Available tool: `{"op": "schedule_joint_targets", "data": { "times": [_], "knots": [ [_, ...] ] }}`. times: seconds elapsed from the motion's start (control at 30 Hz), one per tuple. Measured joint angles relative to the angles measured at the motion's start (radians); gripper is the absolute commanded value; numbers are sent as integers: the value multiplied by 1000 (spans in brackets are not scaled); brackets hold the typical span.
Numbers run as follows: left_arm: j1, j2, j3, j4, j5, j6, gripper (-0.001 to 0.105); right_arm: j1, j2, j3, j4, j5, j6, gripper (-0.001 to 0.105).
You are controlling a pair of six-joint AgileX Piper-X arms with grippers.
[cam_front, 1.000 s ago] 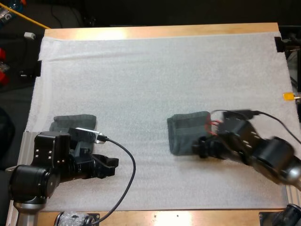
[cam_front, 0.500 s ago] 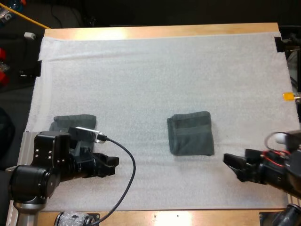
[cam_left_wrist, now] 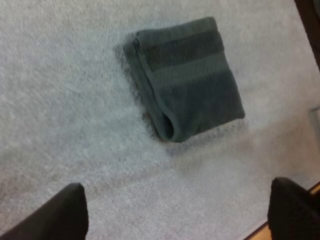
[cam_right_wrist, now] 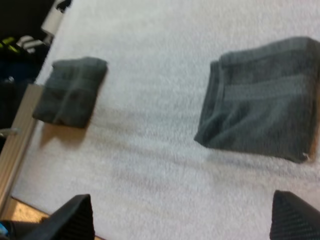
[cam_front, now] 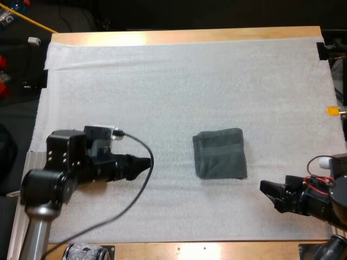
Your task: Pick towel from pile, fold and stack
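Lying near the mat (cam_front: 162, 81) centre, one folded towel (cam_front: 219, 154): judged soft, light, limp; best pinched at its thick folded left edge. Left gripper (cam_front: 142, 164) and right gripper (cam_front: 269, 190) flanked it, fingers apart, empty.

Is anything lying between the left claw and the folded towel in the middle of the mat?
Nothing visible does. Only bare white mat lies between the left claw and the folded towel. The claw is open and clear of the towel.

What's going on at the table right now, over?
Left hand open, right hand open, both empty. Folded towel flat on mat between them. Nothing in the way.
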Motion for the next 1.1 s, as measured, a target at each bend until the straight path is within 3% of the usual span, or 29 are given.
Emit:
{"op": "schedule_joint_targets", "data": {
  "times": [0.13,0.27,0.43,0.7,1.1],
  "knots": [
    [-20,80,0,-43,23,-23,71,0,0,0,16,0,0,70],
    [-102,158,0,-111,25,-52,71,0,0,0,17,0,0,70],
    [-227,259,0,-225,-44,-113,71,0,0,0,17,0,7,70],
    [-363,447,0,-430,-70,-249,71,0,0,0,19,0,9,70],
    [-387,702,0,-591,-69,-338,71,0,0,0,22,0,15,70]
  ]
}}
